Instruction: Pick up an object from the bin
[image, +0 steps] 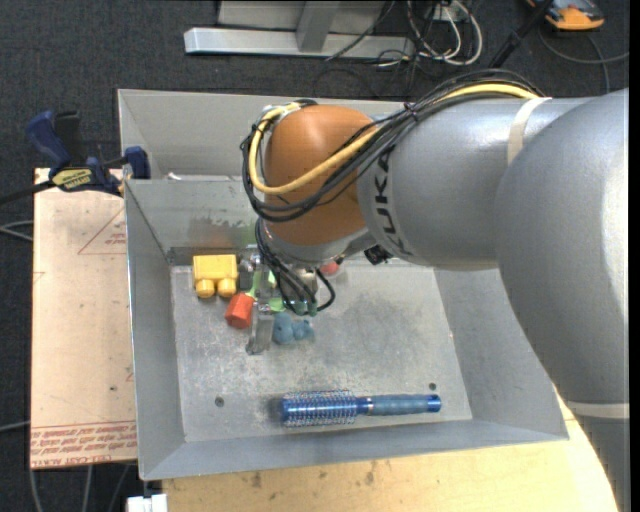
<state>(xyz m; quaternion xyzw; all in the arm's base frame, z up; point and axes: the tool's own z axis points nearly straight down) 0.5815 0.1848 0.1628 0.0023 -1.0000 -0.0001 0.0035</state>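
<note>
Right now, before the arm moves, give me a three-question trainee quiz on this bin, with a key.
1. Which thing lies nearest the bin's front wall? A) a spoon B) the blue brush C) a cup
2. True or false: the gripper is down between a red piece and a pale blue piece.
3. Fill in: the block near the far-left corner is ____.
Key: 1 B; 2 true; 3 yellow.

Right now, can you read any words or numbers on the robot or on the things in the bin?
"KU": black letters on the grey arm, next to its orange cover. The rest of the word is hidden.
Yellow block, orange piece, light blue thing and blue hairbrush: no writing that I can see.
</note>
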